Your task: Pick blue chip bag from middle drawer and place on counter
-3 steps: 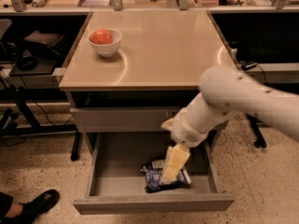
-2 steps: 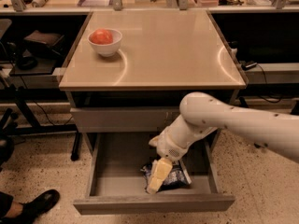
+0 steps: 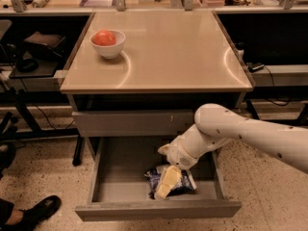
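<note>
Found drawer (image 3: 120, 174) open, bag (image 3: 182, 186) lying on its floor near front, unlifted. Noted gripper (image 3: 163, 189) down onto bag; cannot tell whether clamped. Remaining: lift out, set on table (image 3: 178, 52).

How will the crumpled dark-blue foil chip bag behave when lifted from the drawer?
Its creases suggest the crumpled dark-blue foil chip bag will flex, not stay stiff. Being small, it is probably light. The gripper is over it inside the open grey drawer.
</note>
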